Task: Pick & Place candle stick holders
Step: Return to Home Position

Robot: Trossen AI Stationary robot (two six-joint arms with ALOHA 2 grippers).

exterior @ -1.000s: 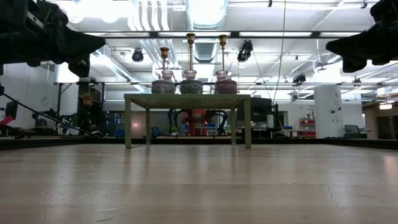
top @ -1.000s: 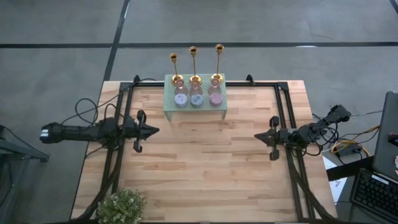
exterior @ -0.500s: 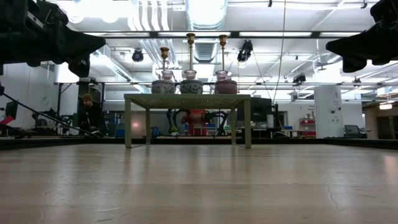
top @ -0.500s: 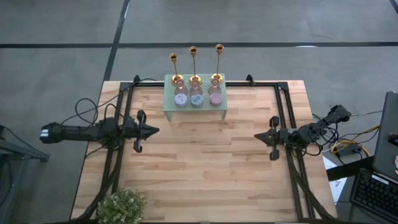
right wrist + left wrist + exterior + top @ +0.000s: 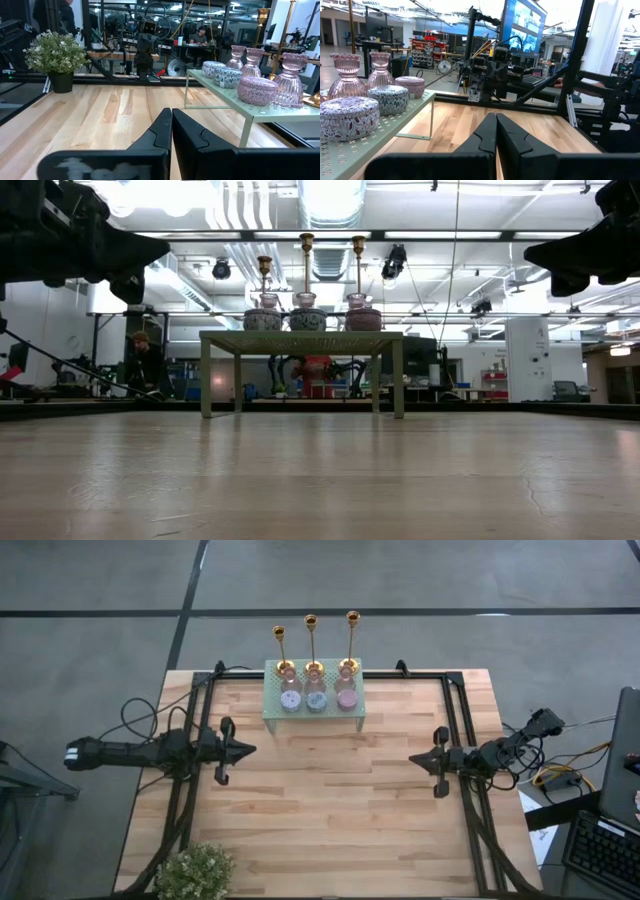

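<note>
- Black and two-fingered, the left gripper (image 5: 250, 750) hangs above the left side of the pale butcher-block wooden table (image 5: 320, 820). It holds nothing, and its own wrist camera shows the fingers pressed together tip to tip.
- A small leafy green potted plant (image 5: 195, 870) sits at the near left corner, well apart from everything else.
- At the middle of the far edge stands a pale green perforated metal shelf (image 5: 271, 708) on thin legs. Along its front are three round patterned candle tins (image 5: 316, 699), with pink ribbed glass pieces (image 5: 292, 80) just behind them.
- At the very back of that shelf stand the three tall, slim, shiny gold metal candle stick holders, upright in a row. The shortest (image 5: 281, 648) is on the left, the next (image 5: 312, 640) is in the middle and the tallest (image 5: 351, 640) is on the right. To my eye they look already placed.
- I'd expect them to be stiff and fairly light, with most of the weight in the domed base, so they would tip easily. The polished stems look slippery too. A pinch low on the stem, just above the base, seems safest. It should come from above, because the glass crowds in front and looks breakable.
- The right gripper (image 5: 415, 759) is over the table's right side, facing inward. Its fingers are closed against each other and hold nothing, and it is far from the shelf.
</note>
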